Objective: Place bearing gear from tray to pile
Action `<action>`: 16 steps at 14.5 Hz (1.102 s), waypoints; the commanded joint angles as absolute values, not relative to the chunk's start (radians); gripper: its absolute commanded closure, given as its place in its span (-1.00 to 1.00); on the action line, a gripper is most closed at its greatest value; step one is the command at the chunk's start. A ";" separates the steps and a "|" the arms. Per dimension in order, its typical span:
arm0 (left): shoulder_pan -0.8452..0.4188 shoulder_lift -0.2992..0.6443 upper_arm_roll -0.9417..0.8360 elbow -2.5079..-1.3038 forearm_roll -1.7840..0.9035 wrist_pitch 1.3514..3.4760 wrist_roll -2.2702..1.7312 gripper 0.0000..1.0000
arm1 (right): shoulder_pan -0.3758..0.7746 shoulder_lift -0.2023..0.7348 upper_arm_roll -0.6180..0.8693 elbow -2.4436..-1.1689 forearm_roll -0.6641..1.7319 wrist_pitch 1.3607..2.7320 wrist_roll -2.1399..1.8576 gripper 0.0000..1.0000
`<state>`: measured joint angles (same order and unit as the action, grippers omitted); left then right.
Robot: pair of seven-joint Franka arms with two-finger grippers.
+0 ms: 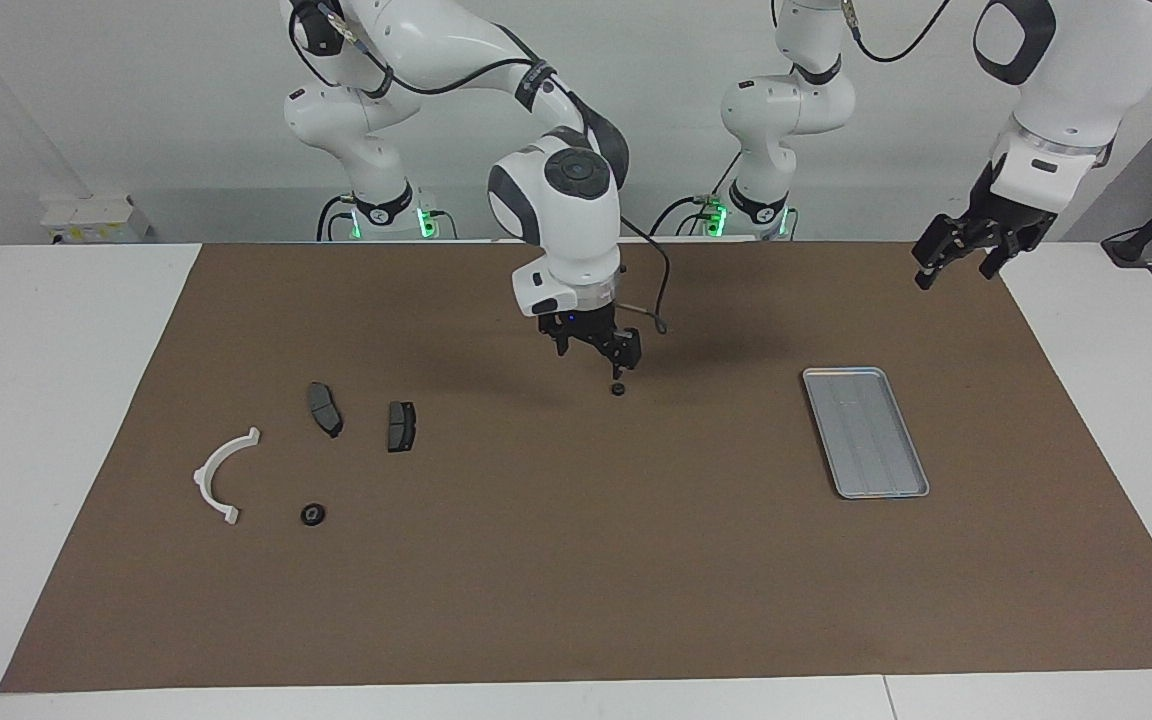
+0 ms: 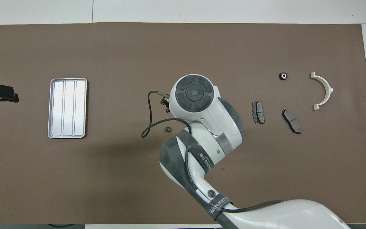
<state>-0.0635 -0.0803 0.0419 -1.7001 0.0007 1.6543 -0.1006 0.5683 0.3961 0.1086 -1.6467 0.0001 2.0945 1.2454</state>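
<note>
A small black bearing gear (image 1: 618, 389) (image 2: 167, 129) lies on the brown mat mid-table, between tray and pile. My right gripper (image 1: 598, 356) hangs open just above it, a little away from the robots, not touching; in the overhead view its wrist hides the fingers. The silver tray (image 1: 866, 430) (image 2: 67, 108) sits toward the left arm's end with nothing in it. The pile lies toward the right arm's end: a white bracket (image 1: 221, 475) (image 2: 322, 90) and two dark brake pads (image 1: 324, 408) (image 1: 401, 425). My left gripper (image 1: 964, 255) (image 2: 10, 95) is raised and open, holding nothing, over the mat's edge past the tray.
A second round black part (image 1: 313, 514) (image 2: 283, 75) with a light centre lies beside the bracket, farther from the robots than the pads. The right arm's cable (image 2: 148, 122) loops down near the small gear. White table surface borders the mat on all sides.
</note>
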 commanded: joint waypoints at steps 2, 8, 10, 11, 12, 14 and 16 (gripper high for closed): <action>-0.187 -0.055 0.133 -1.635 0.014 1.572 -0.089 -1.00 | 0.627 0.478 0.103 -1.644 -0.064 2.170 1.336 -1.00; -0.186 -0.069 0.120 -1.651 0.011 1.553 -0.090 -1.00 | 0.652 0.549 0.103 -1.638 -0.124 2.209 1.359 -0.94; -0.187 -0.071 0.120 -1.652 0.003 1.549 -0.091 -1.00 | 0.652 0.561 0.104 -1.646 -0.130 2.229 1.361 -0.89; -0.187 -0.069 0.120 -1.651 -0.006 1.555 -0.091 -1.00 | 0.652 0.564 0.104 -1.654 -0.130 2.246 1.361 -0.83; -0.189 -0.069 0.120 -1.652 -0.009 1.558 -0.092 -1.00 | 0.652 0.566 0.103 -1.660 -0.132 2.247 1.361 -0.78; -0.193 -0.071 0.115 -1.657 -0.008 1.563 -0.091 -1.00 | 0.652 0.565 0.103 -1.673 -0.132 2.253 1.361 -0.77; -0.218 -0.072 0.115 -1.666 -0.008 1.571 -0.091 -1.00 | 0.652 0.564 0.104 -1.675 -0.130 2.257 1.361 -0.58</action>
